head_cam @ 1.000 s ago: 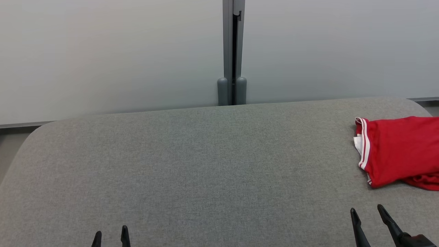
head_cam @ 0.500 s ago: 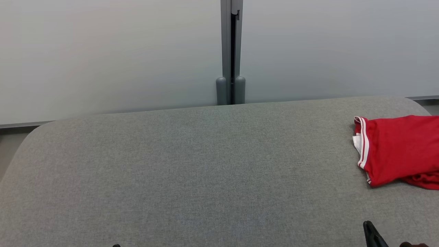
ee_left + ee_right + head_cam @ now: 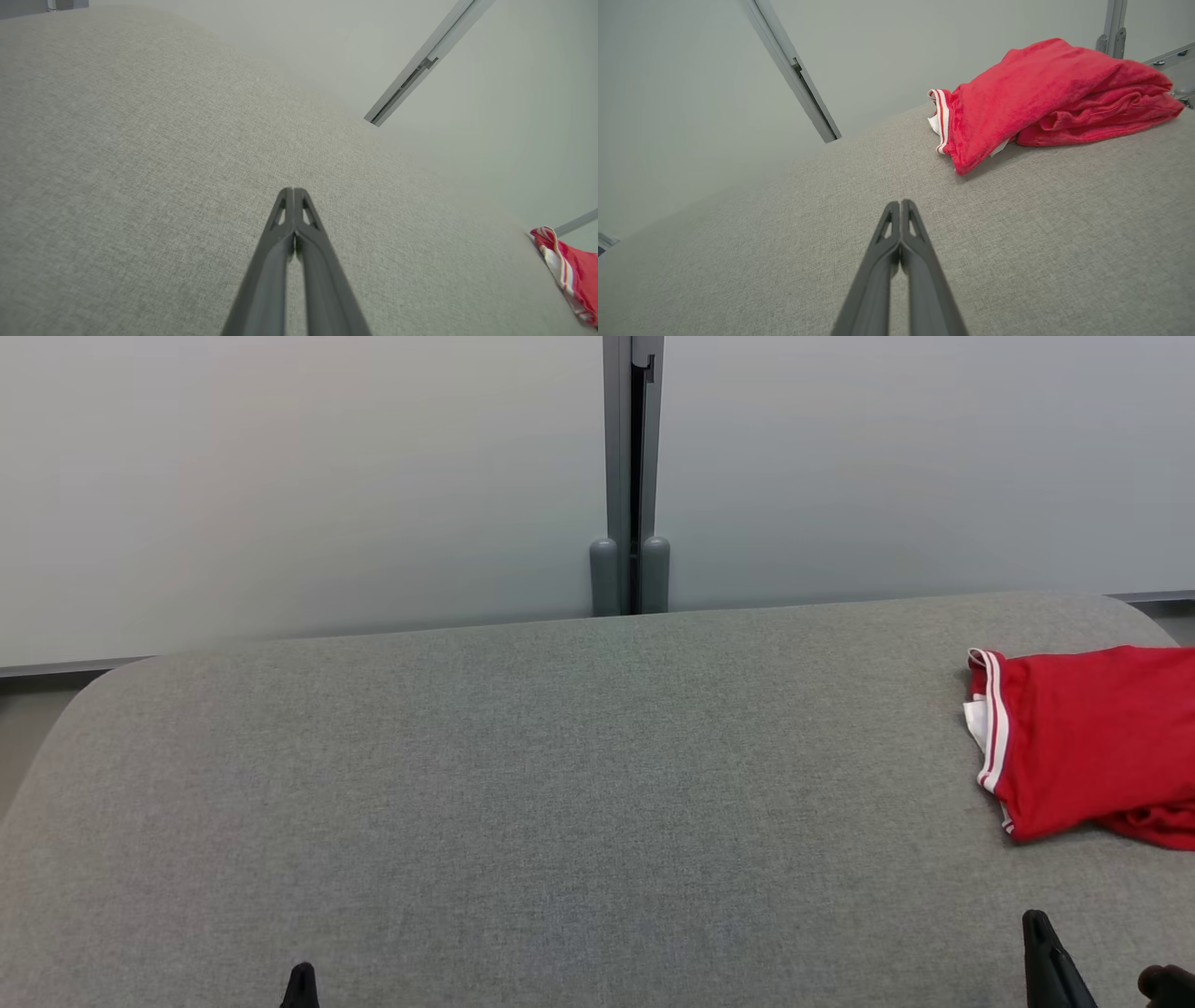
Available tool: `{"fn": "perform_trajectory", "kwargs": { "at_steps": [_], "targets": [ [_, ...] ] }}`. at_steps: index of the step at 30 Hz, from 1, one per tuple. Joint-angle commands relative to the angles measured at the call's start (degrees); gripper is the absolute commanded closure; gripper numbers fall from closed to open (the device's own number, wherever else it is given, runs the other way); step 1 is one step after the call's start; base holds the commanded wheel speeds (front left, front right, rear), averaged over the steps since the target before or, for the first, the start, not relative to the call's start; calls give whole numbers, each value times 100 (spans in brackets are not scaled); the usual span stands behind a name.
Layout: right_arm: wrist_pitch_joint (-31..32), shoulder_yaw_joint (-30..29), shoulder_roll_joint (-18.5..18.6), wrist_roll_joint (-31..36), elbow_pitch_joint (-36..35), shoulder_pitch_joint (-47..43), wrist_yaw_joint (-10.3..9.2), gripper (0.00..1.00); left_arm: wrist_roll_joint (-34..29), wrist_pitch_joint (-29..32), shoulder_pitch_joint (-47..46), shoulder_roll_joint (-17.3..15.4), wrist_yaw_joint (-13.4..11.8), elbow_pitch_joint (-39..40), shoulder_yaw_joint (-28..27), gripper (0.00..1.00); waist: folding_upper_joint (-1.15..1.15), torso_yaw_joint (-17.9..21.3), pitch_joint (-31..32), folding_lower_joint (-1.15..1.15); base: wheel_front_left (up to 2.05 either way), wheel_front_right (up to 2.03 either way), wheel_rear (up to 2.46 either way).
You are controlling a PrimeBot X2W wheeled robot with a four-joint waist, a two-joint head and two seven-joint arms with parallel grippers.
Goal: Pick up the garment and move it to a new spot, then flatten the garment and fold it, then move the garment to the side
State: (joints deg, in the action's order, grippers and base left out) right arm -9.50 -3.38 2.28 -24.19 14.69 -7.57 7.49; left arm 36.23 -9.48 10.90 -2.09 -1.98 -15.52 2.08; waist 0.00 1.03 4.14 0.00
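The garment (image 3: 1055,84) is soft-looking red fabric with white-striped trim, folded into a lumpy bundle at the tabletop's (image 3: 560,784) right edge, near the far right corner. The head view cuts its right part off. The tabletop is grey woven cloth with rounded corners. By the near edge, the left hand (image 3: 293,193) and the right hand (image 3: 900,203) each have their long dark fingers pressed together on nothing, both clear of the garment.

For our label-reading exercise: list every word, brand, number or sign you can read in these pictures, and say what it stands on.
None: no readable text in these pictures.
The red garment has a white patch by its striped hem, perhaps a tag; no print can be made out on it.
The grey table and the wall bear no writing.
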Motion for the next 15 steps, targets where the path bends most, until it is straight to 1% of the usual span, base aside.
{"fn": "perform_trajectory", "kwargs": {
  "at_steps": [1,15],
  "targets": [
    [58,-36,48,-266,-97,169,1,100,226,47,-209,-35,69,92,-62,100,0,-2,-6,0,0,0,0],
    [365,-92,56,-1571,-98,419,1,100,1301,356,-521,-47,248,110,-223,100,0,-16,-63,0,0,0,0]
  ]
}}
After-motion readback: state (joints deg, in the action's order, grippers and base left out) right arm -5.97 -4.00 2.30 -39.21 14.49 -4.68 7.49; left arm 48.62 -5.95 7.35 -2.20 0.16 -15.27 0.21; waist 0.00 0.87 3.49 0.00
